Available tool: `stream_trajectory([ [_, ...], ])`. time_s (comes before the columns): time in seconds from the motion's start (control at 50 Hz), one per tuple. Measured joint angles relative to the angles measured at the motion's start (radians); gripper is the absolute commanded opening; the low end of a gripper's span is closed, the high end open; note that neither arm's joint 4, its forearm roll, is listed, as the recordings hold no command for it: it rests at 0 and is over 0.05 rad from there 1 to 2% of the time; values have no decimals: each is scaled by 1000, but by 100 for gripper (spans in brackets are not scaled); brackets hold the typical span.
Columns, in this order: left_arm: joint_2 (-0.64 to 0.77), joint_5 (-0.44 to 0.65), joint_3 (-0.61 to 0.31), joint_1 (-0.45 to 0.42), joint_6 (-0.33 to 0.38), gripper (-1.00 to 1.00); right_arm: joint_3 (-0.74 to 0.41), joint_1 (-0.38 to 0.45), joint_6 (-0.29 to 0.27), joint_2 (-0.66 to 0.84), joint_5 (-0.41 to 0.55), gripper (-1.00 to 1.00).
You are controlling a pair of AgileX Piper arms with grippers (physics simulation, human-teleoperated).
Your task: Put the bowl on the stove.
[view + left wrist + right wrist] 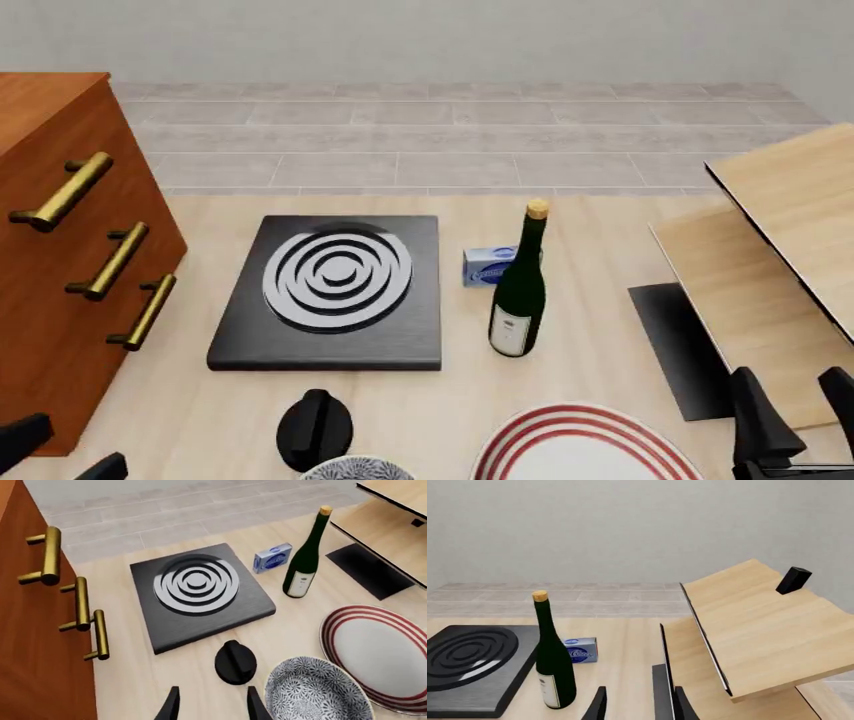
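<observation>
Nearest to us in the front view, only a thin slice of the round deep bowl with the dark-and-white flower pattern [355, 468] peeks up at the bottom edge. The left wrist view shows much more of it [313, 690]: it sits upright on the pale wooden table [587, 330], just beside the flat white plate with red rings [380, 655], with nothing gripping it. We cannot tell if bowl and plate touch.

The left gripper [212, 705] hangs above the table near the bowl, its 2 dark fingers apart with nothing between them. In the front view only dark bits of it show in the bottom left corner. The right gripper [639, 702] is also spread with nothing in it, low at the front view's right edge [787, 405], next to the pale wooden shelf unit [761, 270].

A small black knob [235, 662] stands between the bowl and the flat black square stove with silver-grey ring burner [334, 290]. The stove is bare on top.

Right of the stove stands a tall dark green glass bottle with a cork [518, 290], upright. Just behind it lies a small blue and white box [486, 266].

On the left is an orange-brown wooden cabinet with 3 brass handles [54, 260]. Only the right wrist view shows a small black block [792, 580] on the shelf's top board.
</observation>
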Motion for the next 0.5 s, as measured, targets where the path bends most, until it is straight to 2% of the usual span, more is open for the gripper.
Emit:
stream_trajectory([
  [0.18, 49, -23, 53, -87, -39, 100, 0, 0, 0, 0, 0, 100],
  [0.5, 230, -192, 148, -218, -91, 100, 0, 0, 0, 0, 0, 100],
])
